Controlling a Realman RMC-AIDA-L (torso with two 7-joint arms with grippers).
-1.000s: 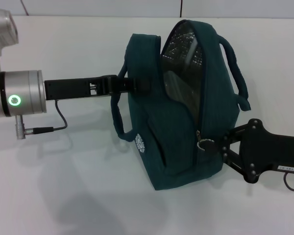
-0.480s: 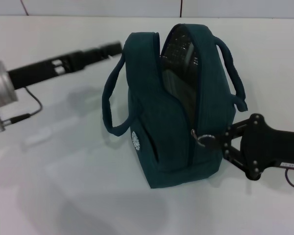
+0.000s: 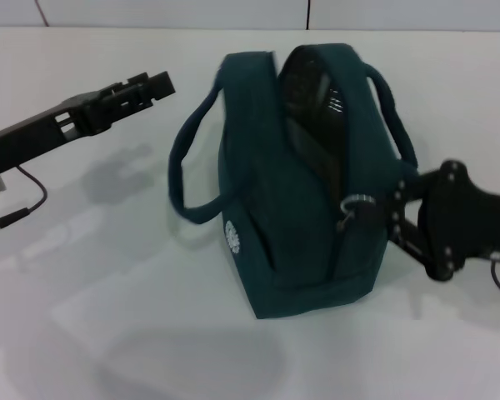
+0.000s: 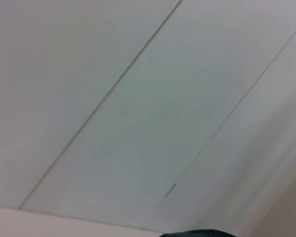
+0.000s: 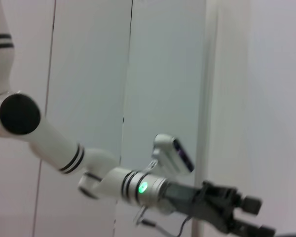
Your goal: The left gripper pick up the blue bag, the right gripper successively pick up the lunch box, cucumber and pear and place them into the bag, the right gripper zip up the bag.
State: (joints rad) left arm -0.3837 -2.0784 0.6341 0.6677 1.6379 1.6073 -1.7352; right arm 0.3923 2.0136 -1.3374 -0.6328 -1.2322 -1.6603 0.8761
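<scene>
The bag (image 3: 304, 183) stands upright on the white tabletop (image 3: 108, 275), its zipper partly undone; its contents can't be made out. The right tool (image 3: 375, 218) is clenched on the ring pull (image 3: 352, 202). The left tool (image 3: 154, 83) hangs apart from the bag, its grip state unclear

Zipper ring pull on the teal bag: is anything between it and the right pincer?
Nothing visible. The right pincer sits right at the metal zipper ring pull on the dark teal fabric lunch bag; the left pincer is off the bag.
</scene>
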